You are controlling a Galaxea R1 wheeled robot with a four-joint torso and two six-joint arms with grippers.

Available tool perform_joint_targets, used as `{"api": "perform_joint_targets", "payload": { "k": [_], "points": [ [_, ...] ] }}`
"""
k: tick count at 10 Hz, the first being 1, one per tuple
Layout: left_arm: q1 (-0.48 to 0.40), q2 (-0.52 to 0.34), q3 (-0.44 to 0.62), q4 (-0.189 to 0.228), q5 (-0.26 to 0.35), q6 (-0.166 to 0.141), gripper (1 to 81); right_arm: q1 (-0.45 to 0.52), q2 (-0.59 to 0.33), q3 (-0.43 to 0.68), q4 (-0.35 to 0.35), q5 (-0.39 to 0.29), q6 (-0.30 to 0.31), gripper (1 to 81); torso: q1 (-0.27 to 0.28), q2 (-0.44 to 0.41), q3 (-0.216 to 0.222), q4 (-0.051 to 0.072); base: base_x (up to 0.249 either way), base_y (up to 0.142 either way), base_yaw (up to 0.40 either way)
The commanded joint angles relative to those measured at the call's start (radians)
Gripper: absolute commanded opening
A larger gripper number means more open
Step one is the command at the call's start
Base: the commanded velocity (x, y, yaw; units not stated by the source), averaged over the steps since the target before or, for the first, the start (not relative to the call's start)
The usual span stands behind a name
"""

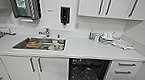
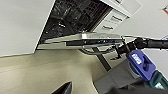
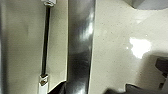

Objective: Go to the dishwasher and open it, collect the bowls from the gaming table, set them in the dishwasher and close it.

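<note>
Cabinet doors (image 1: 35, 65) with dark bar handles are seen at the left under the white bench (image 1: 87, 50), and a steel sink (image 1: 39, 43) with some dishes in it is sunk into the bench top above them. Further right, under the bench and just left of the white drawers (image 1: 124, 72), the dishwasher (image 1: 88, 71) is found, already open, with its dark inside and wire racks on show. Its door (image 2: 100, 39) is dropped down toward the robot, seen edge-on from the left wrist, with a handle bar (image 2: 97, 51) slung beneath it and the beige floor (image 2: 37, 72) below.

Handling guess: that door is probably stiff, hinged low and fairly heavy, and the brushed steel front looks slick, so the handle bar or the door's near edge would be the place to be held or pushed, not the flat face. The racks look like thin wire, so they're best not leaned on.

Whether either tool is open or closed can't be told. In the right wrist view, a shiny dark metal upright (image 3: 80, 45) is seen close up against the floor.
</note>
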Motion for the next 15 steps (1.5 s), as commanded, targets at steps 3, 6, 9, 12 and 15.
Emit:
{"api": "perform_joint_targets", "payload": {
  "k": [3,6,9,12,15],
  "points": [
    [-0.077,-0.044,0.021,0.017,0.021,0.0,81.1,-0.006,0.034,-0.047,0.046,-0.033,-0.034,81.1,0.0,0.0,0.0,0.0,-0.103,0.0,0.0],
    [-0.076,-0.044,0.019,0.015,0.033,0.0,81.1,-0.025,0.021,-0.056,0.046,-0.019,-0.036,81.1,0.0,0.0,0.0,0.0,-0.104,0.0,0.0],
    [-0.056,-0.033,-0.015,0.015,0.047,0.0,81.1,-0.025,-0.081,0.039,0.008,0.027,-0.115,81.1,-0.001,0.0,0.0,0.0,-0.035,0.0,0.0],
    [0.038,0.032,-0.169,0.015,0.058,0.002,81.1,-0.061,-0.226,0.197,-0.078,0.111,-0.429,81.1,-0.002,0.0,0.0,0.0,0.0,0.0,0.0],
    [0.159,0.157,-0.355,0.009,0.043,0.002,81.1,-0.182,-0.258,0.284,-0.089,0.183,-0.889,81.1,-0.002,-0.001,0.0,0.0,0.0,0.0,0.0]
  ]
}}
